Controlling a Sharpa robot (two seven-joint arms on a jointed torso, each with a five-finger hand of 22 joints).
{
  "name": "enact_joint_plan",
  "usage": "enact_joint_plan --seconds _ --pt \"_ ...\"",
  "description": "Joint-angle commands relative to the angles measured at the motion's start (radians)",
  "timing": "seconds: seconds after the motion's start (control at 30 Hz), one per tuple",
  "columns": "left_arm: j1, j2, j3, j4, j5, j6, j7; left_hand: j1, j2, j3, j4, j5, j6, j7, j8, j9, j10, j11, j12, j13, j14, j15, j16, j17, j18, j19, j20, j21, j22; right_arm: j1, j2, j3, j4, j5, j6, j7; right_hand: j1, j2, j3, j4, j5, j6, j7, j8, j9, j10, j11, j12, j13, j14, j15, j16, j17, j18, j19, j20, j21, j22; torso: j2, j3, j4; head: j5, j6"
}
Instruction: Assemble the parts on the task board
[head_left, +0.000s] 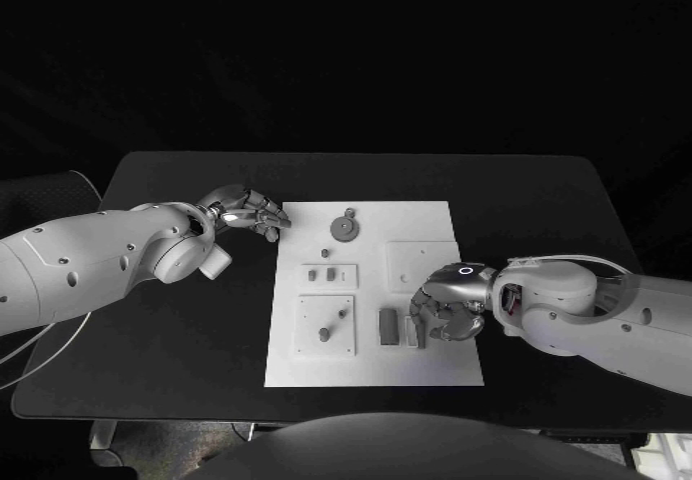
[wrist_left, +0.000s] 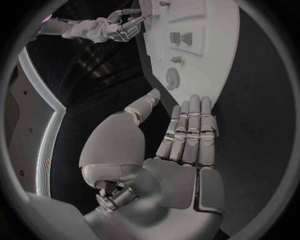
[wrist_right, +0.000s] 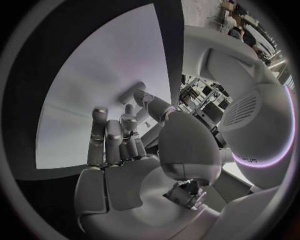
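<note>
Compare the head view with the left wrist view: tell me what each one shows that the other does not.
Head view alone: the whole task board with its lower parts, such as the dark upright block beside the right hand. Left wrist view alone: the left hand's palm side, fingers straight and together, holding nothing, just off the board's edge. Both: the board, the round disc part, and both hands.

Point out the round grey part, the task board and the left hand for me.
round grey part (head_left: 343, 228), head view, middle of its disc.
task board (head_left: 433, 365), head view, bare near corner of the white plate.
left hand (head_left: 248, 211), head view, middle of the hand beside the board's far left corner.
</note>
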Motion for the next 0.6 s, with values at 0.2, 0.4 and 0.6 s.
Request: enact_joint_plan --seconds 0.2,0.4,0.6 --pt "0.001 0.002 0.001 0.002 -0.002 0.012 0.005 0.001 -0.01 -0.001 0.004 -0.003 -0.007 -0.002 0.004 -0.001 0.003 0.003 -0.001 0.001 0.006 0.002 -0.005 0.002 0.015 -0.001 0.0 -0.004 0.001 -0.01 0.008 -0.001 -0.006 -0.03 0.001 0.018 -0.005 0.009 -0.001 0.005 -0.005 0.019 0.002 0.013 -0.005 0.007 -0.002 0.0 -0.002 0.0 -0.004 0.001 0.001 0.001 0.001 0.001 -0.005 0.013 0.0 -0.0003 -0.0001 -0.001 0.0" --pt "0.001 0.002 0.001 0.002 -0.003 0.011 0.005 0.001 -0.01 -0.001 0.004 -0.003 -0.007 -0.002 0.004 -0.001 0.003 0.003 -0.001 0.001 0.006 0.002 -0.006 0.002 0.015 -0.001 0.0 -0.004 0.001 -0.011 0.007 -0.001 -0.007 -0.044 0.001 0.016 -0.006 0.011 0.0 0.003 -0.005 0.042 0.005 0.029 -0.008 0.009 0.001 0.001 -0.004 0.002 -0.004 0.001 0.001 0.001 0.001 0.0 -0.005 0.013 0.0 -0.0002 -0.0003 -0.002 0.0" --pt "0.001 0.0 0.001 0.002 -0.004 0.011 0.005 0.001 -0.01 -0.001 0.003 -0.003 -0.007 -0.002 0.004 -0.001 0.003 0.003 -0.001 0.001 0.006 0.002 -0.006 0.003 0.015 -0.001 0.0 -0.004 0.002 -0.011 0.004 -0.001 -0.007 -0.05 0.001 0.016 -0.013 0.008 -0.001 0.007 -0.005 0.089 0.013 0.053 -0.011 0.013 0.008 0.002 -0.006 0.005 -0.003 0.001 0.0 0.001 0.004 -0.001 -0.004 0.013 0.0 -0.0007 -0.0003 -0.004 0.0"
